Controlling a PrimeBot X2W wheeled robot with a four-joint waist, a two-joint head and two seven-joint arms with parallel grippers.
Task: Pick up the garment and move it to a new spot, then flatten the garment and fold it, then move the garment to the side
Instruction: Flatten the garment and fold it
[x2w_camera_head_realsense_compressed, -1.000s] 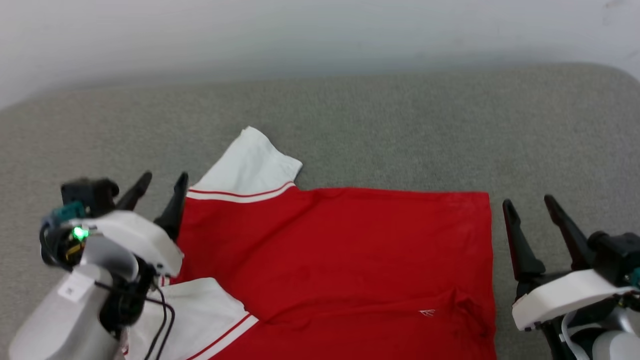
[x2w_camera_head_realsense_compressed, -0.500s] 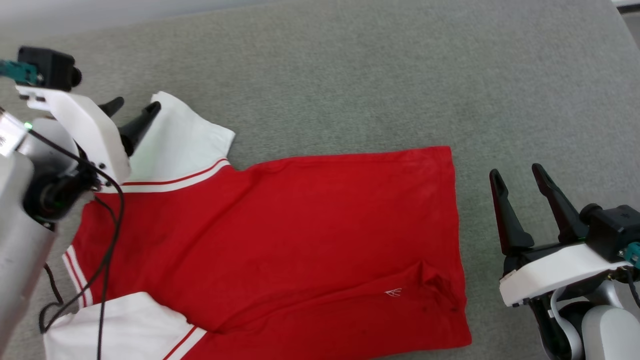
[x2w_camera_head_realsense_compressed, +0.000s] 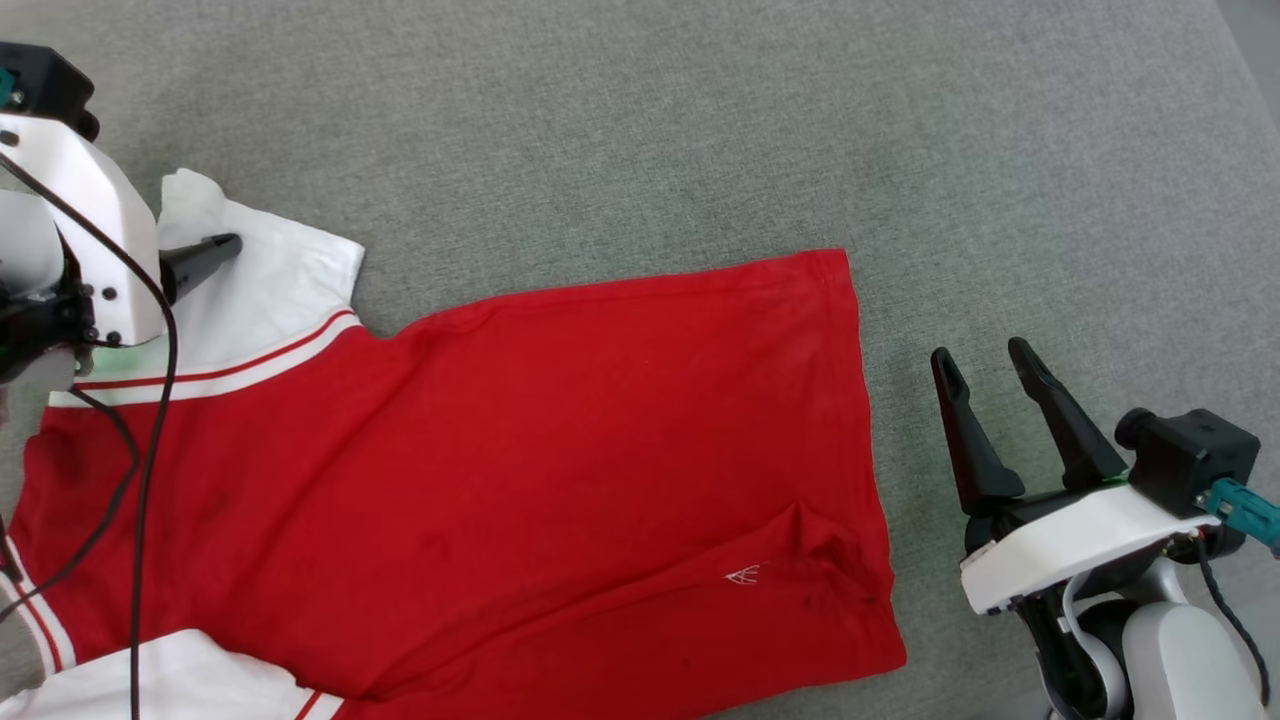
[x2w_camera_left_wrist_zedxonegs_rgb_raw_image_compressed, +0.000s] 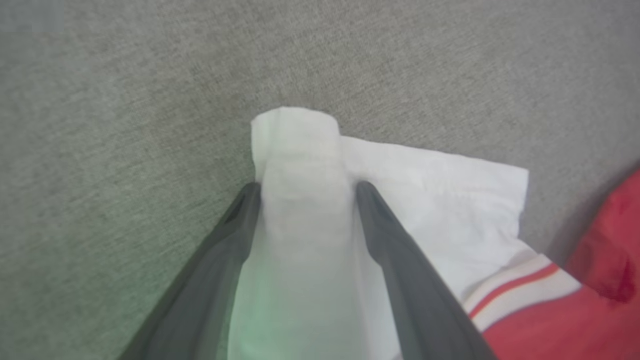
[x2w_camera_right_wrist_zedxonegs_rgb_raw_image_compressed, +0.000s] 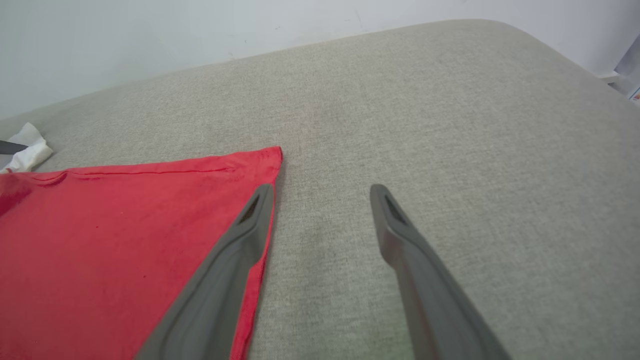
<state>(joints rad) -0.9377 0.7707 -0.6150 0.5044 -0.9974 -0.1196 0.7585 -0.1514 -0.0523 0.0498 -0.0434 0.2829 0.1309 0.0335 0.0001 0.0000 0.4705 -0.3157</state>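
The garment (x2w_camera_head_realsense_compressed: 560, 450) is a red jersey lying spread on its front, red back up. Its white upper sleeve (x2w_camera_head_realsense_compressed: 270, 290), with red-white trim, points to the far left. My left gripper (x2w_camera_left_wrist_zedxonegs_rgb_raw_image_compressed: 308, 187) straddles the end of that sleeve (x2w_camera_left_wrist_zedxonegs_rgb_raw_image_compressed: 440, 200) with its jaws wide apart. A raised fold of white cloth fills the gap between them, not pinched. One left finger (x2w_camera_head_realsense_compressed: 200, 258) lies on the sleeve. My right gripper (x2w_camera_head_realsense_compressed: 980, 352) is open and empty, just off the garment's hem edge (x2w_camera_right_wrist_zedxonegs_rgb_raw_image_compressed: 125, 225). Its left finger (x2w_camera_right_wrist_zedxonegs_rgb_raw_image_compressed: 240, 240) stops short of that edge.
Everything lies on a grey fabric cushion (x2w_camera_head_realsense_compressed: 700, 120) with wide bare room to the far side and right. A second white sleeve (x2w_camera_head_realsense_compressed: 170, 680) sits at the lower left. A pale wall (x2w_camera_right_wrist_zedxonegs_rgb_raw_image_compressed: 200, 30) rises behind the cushion's rounded back edge.
The head camera has tipped downward, so the whole scene shifted. My left gripper has travelled from the shoulder seam out to the sleeve's end, and cloth now stands between its fingers. The right gripper has moved down and a little sideways, still open.
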